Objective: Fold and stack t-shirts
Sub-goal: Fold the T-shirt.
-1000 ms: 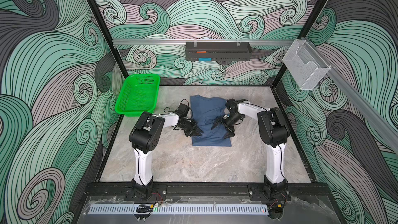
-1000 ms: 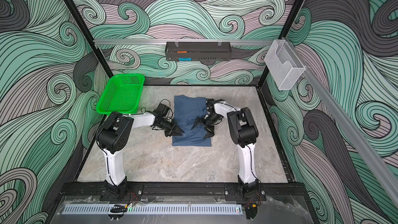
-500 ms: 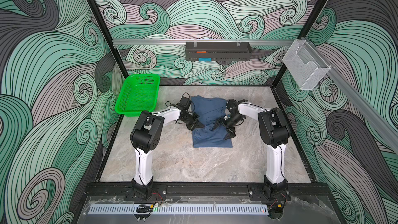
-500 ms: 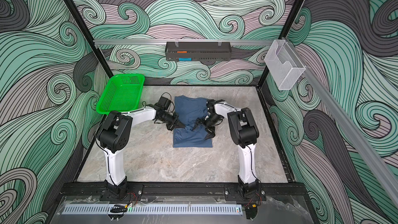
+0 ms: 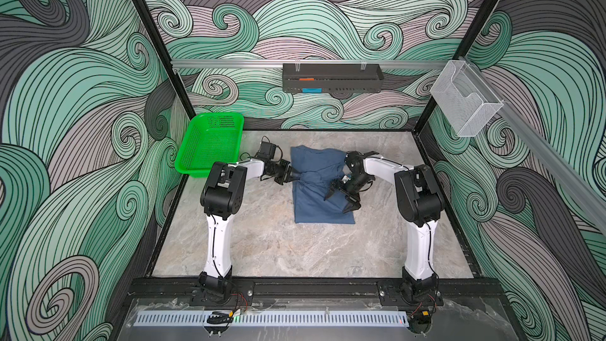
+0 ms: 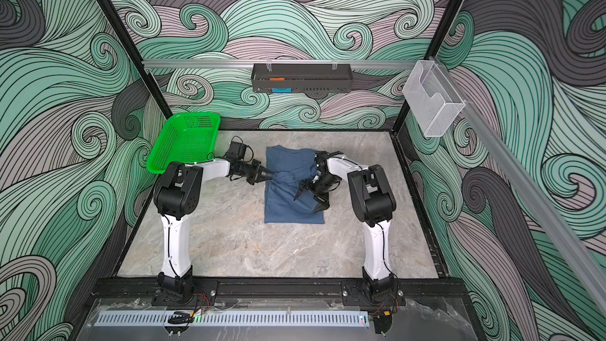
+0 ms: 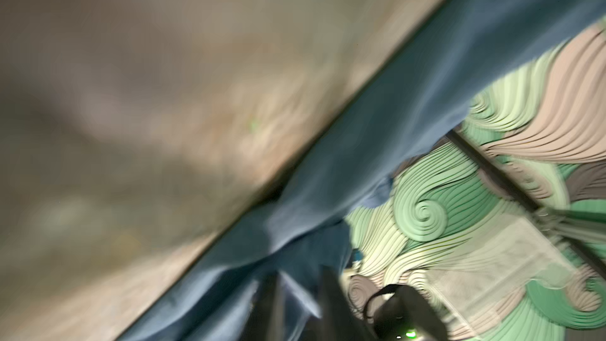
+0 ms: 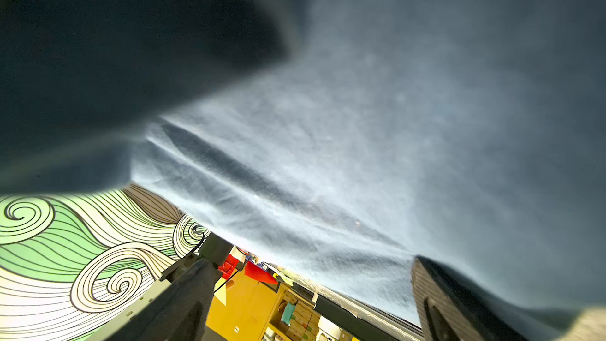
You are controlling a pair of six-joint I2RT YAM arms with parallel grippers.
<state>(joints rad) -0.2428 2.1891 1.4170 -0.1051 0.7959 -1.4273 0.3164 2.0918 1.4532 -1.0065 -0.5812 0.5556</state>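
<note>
1. Scanning both top views: finding the slate-blue t-shirt [image 5: 323, 206] lying part-folded on the worktop [image 5: 278, 247], far of centre, between the two arms, near edge straight, middle gathering into wrinkles.
2. Seeing the left hand [image 5: 292, 177] reaching to the t-shirt's left edge, cloth bunching to a point at its tips; not managing to tell whether pinching or parted.
3. Seeing the right hand [image 5: 341, 199] hanging over the t-shirt's right half, spread wide, gripping nothing.
4. Noting a green basket [image 5: 193, 145] sitting at the worktop's far left corner, apart from the t-shirt, and a black rack [image 5: 331, 77] hanging on the back rail, bearing one orange and one blue patch; failing to read any writing there at this size.
5. Turning to the left wrist view, heavily blurred: making out the t-shirt [image 7: 377, 119] crossing the worktop [image 7: 131, 77] as a slanting band, cloth lying between two dark fingers [image 7: 272, 310]; not managing to judge the grip here either.
6. Turning to the right wrist view: finding the wrinkled t-shirt [image 8: 360, 126] filling most of the frame, the fingers [image 8: 183, 300] standing far apart at either side.
</note>
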